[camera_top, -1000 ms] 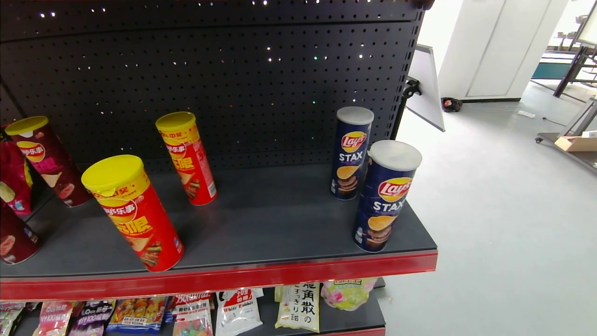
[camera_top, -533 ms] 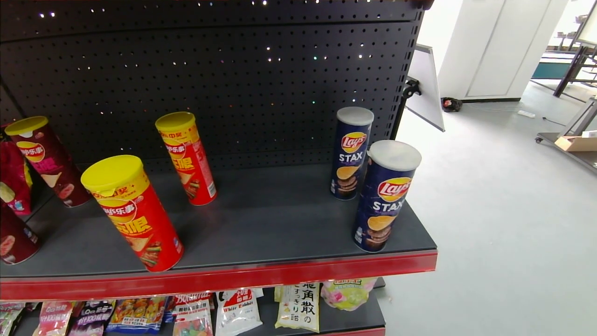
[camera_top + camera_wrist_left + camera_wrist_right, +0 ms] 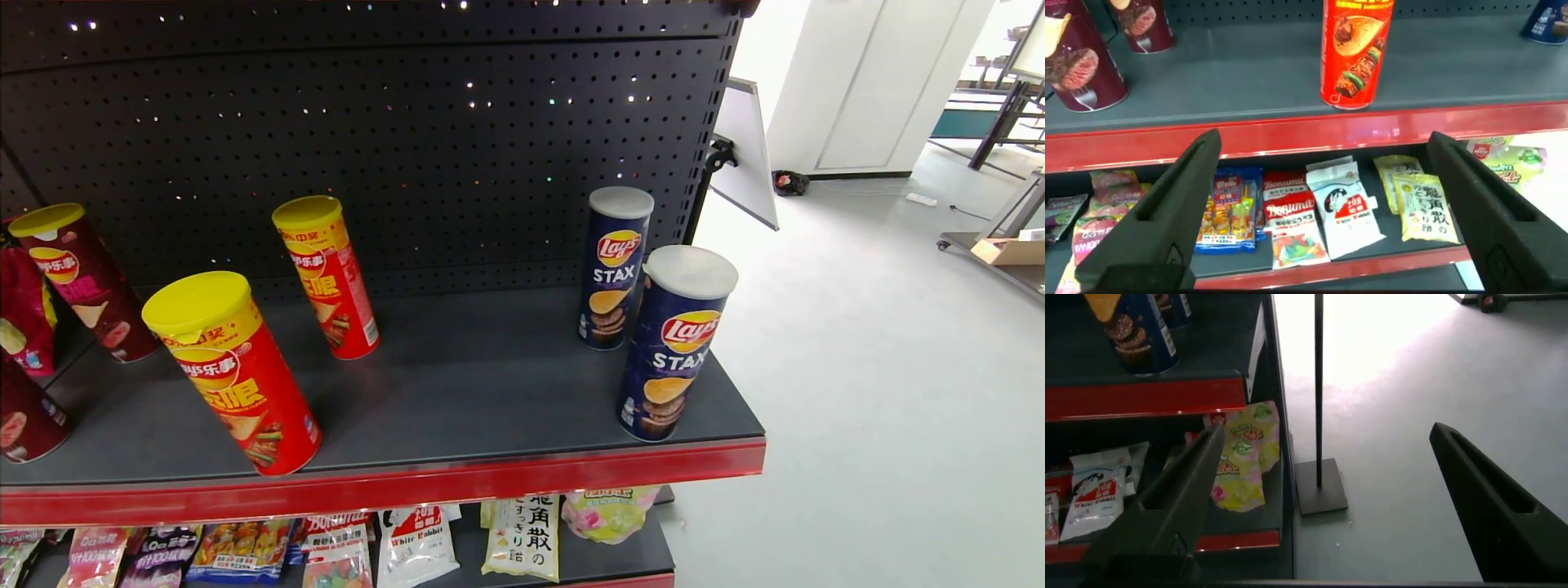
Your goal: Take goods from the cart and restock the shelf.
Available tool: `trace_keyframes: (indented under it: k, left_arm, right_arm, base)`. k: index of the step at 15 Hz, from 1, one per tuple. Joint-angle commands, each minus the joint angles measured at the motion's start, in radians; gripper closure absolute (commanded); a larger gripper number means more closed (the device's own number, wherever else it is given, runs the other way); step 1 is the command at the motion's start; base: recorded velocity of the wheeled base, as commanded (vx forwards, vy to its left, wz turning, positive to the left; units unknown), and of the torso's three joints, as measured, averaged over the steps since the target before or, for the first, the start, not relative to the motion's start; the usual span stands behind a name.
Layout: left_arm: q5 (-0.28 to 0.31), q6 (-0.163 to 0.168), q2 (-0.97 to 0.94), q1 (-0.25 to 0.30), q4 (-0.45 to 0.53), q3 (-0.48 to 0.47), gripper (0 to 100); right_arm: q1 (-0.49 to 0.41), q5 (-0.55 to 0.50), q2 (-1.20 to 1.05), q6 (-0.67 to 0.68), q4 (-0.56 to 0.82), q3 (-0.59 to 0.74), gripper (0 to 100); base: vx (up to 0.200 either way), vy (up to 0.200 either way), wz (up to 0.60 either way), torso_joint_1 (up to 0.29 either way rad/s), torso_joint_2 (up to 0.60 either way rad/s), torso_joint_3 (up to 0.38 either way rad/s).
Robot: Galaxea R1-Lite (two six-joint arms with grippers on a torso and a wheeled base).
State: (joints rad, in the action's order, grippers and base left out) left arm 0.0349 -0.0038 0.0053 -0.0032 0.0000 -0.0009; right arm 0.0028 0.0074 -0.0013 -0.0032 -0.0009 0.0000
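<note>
The dark shelf [image 3: 473,392] with a red front lip carries upright chip cans. Two red cans with yellow lids stand at the front left [image 3: 233,371] and further back [image 3: 326,276]. Two dark blue cans stand at the right end, one at the front edge [image 3: 676,343] and one behind it [image 3: 612,268]. Maroon cans [image 3: 82,282] stand at the far left. My left gripper [image 3: 1323,220] is open and holds nothing, below the shelf lip facing the red can [image 3: 1355,51]. My right gripper [image 3: 1331,498] is open and holds nothing, off the shelf's right end near a blue can [image 3: 1131,335].
The lower shelf [image 3: 588,555] holds snack bags [image 3: 1343,216], among them a yellow-green one [image 3: 1241,457]. Right of the shelving lies open grey floor [image 3: 882,392] with a stand's pole and base plate [image 3: 1319,494]. A white board [image 3: 747,151] leans further back.
</note>
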Motion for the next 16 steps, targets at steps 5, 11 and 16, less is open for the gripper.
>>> trace_keyframes:
  k: [5, 11, 16]
  left_arm:
    - [0.000, -0.001, 0.001, 0.000, 0.000, 0.001, 0]
    - [0.000, -0.001, 0.001, 0.000, 0.000, -0.001, 0]
    - [0.000, -0.001, 0.001, 0.000, 0.000, 0.001, 0]
  right_arm:
    - [-0.003, 0.008, 0.001, -0.026, 0.005, -0.006, 0]
    - [-0.003, 0.005, 0.001, -0.035, -0.002, -0.002, 0]
    - [0.022, 0.045, 0.126, 0.045, -0.010, -0.225, 0]
  base:
    - [0.000, 0.000, 0.00, 0.000, 0.00, 0.000]
    - [0.000, 0.000, 0.00, 0.000, 0.00, 0.000]
    - [0.000, 0.000, 0.00, 0.000, 0.00, 0.000]
